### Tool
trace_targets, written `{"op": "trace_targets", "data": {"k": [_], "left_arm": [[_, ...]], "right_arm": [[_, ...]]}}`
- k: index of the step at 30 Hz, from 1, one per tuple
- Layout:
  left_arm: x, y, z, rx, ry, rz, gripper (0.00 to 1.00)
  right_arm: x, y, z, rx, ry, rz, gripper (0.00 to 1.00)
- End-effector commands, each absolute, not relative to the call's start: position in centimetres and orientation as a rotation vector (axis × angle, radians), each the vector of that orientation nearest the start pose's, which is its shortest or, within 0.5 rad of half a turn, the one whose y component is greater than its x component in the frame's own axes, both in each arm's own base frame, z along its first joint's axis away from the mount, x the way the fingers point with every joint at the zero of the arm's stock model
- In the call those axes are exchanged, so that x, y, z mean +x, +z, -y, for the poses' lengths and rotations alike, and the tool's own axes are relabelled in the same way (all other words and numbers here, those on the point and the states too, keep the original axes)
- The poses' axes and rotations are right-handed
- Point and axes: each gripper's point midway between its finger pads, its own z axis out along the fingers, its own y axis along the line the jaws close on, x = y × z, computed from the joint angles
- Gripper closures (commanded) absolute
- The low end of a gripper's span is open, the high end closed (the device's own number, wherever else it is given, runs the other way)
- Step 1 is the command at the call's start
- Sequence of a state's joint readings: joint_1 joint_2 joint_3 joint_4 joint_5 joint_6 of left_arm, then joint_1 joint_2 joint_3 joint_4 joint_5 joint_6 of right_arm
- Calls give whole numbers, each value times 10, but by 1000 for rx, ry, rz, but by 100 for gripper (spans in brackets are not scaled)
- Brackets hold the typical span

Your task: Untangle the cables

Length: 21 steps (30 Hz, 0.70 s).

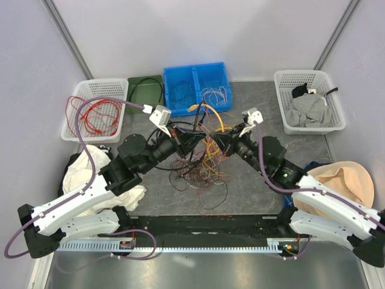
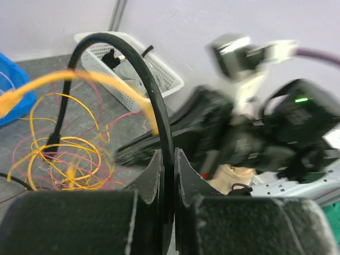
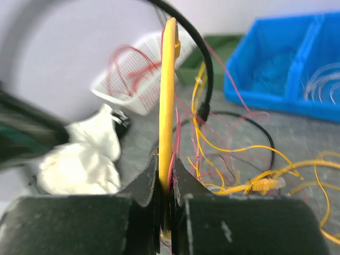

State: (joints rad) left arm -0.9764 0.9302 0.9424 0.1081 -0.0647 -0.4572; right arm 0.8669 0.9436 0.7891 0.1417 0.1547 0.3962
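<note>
Two hands, each closed down to a thin slit on a cable. The left hand (image 2: pixel 167 159) pinches one thick black cable (image 2: pixel 154 90), which rises from between its fingers, arches over to the left and drops toward the surface (image 1: pixel 240 189). The right hand (image 3: pixel 166 167) is clamped on one yellow cable (image 3: pixel 169 79) that stands straight up out of its fingers, with one fine red strand (image 3: pixel 176 139) caught beside it.

From above, the two hands face each other over the far edge of one heap of cables (image 1: pixel 201 168). The heap's yellow, red and dark loops spread on the surface between the arms and toward their bases.

Farther out:
- One blue bin (image 1: pixel 195 67) with two compartments sits behind the heap, with one green tray (image 1: pixel 137 84) to its left.
- Two white baskets stand at the far corners. The left basket (image 1: pixel 90 82) holds red wires (image 1: pixel 96 117) and the right basket (image 1: pixel 304 73) holds a grey cloth (image 1: pixel 307 111).
- One white cloth (image 1: pixel 90 174) lies by the left arm.
- One beige cloth (image 1: pixel 343 180) lies by the right arm.
</note>
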Motion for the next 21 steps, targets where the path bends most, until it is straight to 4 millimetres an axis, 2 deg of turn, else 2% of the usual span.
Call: {"op": "trace_targets", "data": {"k": [1,4,5,7,8,9,10,11,12,14,15,17,20,21], "left_arm": [[211,378,304,315,-1051,-1497,98],[214,379,310,323,-1056,-1490,98],[214,389,310,318,-1063,-1462,98],[214,400,309,324,-1063,-1429,98],[211,416,307,325,-1072,-1391,98],[210,425,306,340,-1067,-1366,98],[208,434,304,345,-1067,-1342,98],[205,453,300,342,-1075,-1299,98],[203,462,299,360,-1068,-1274,98],[199,484,294,368,-1067,-1225,98],[199,488,293,378,-1053,-1216,98],[197,501,289,377,-1047,-1191,98],[195,510,285,386,-1029,-1172,98],[196,511,283,388,-1016,-1168,98]], "right_arm": [[221,365,-265,-255,978,-1494,100],[212,356,-272,-321,1011,-1534,100],[209,350,-274,-341,1017,-1551,100],[207,323,-279,-376,1015,-1612,100],[207,314,-280,-373,1015,-1636,100],[201,293,-285,-414,1038,-1677,100],[200,284,-288,-426,1042,-1698,100],[199,273,-290,-433,1047,-1726,100],[197,253,-293,-453,1043,-1771,100],[194,234,-298,-493,1047,-1821,100],[193,219,-301,-508,1037,-1867,100],[193,208,-302,-519,1022,-1896,100],[196,195,-298,-511,961,-1953,100],[200,195,-297,-503,933,-1961,90]]}}
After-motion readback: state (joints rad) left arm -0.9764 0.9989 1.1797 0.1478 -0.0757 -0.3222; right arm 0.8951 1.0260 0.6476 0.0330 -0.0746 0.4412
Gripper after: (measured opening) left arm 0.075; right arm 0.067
